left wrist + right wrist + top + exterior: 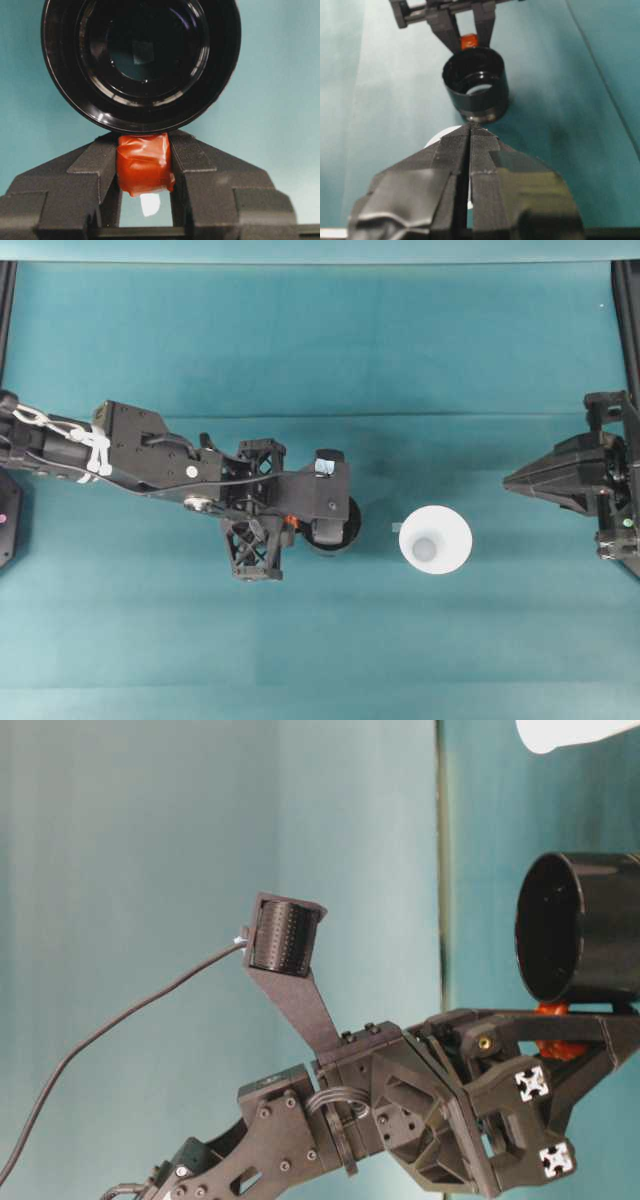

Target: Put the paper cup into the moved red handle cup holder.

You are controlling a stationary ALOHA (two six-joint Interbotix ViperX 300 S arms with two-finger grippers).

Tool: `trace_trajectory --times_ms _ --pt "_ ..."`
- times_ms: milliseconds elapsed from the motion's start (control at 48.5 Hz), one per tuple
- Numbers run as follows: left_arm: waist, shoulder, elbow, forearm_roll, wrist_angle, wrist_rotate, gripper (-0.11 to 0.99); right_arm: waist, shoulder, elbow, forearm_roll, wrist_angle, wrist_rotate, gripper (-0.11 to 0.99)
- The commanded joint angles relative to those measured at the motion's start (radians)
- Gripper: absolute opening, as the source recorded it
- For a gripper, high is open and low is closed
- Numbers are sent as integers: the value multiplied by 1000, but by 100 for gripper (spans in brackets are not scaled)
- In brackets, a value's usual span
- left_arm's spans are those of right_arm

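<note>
In the left wrist view the left gripper [145, 175] is seen with its jaws closed on the red-orange handle tab of the red handle cup holder [142, 60] (glossy black, mouth toward the camera). In the overhead view the holder is partly hidden under that gripper at mid-counter [200, 330], and the paper cup [436, 538] stands upright near it, on the right-arm side, apart from it. Farther off, the right gripper [470, 131] is seen with jaws pressed together, holding nothing.
</note>
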Motion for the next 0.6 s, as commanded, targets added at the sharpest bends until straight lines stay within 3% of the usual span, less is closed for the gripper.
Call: trace_trajectory --times_ms 0,185,577 --pt "9 -8 -3 5 -12 -2 27 -3 5 -6 2 -5 8 -10" --pt "23 -11 5 5 -6 0 27 -3 3 -6 2 -5 9 -10" --pt "28 -12 17 5 -9 0 27 -3 2 -6 2 -5 9 -10"
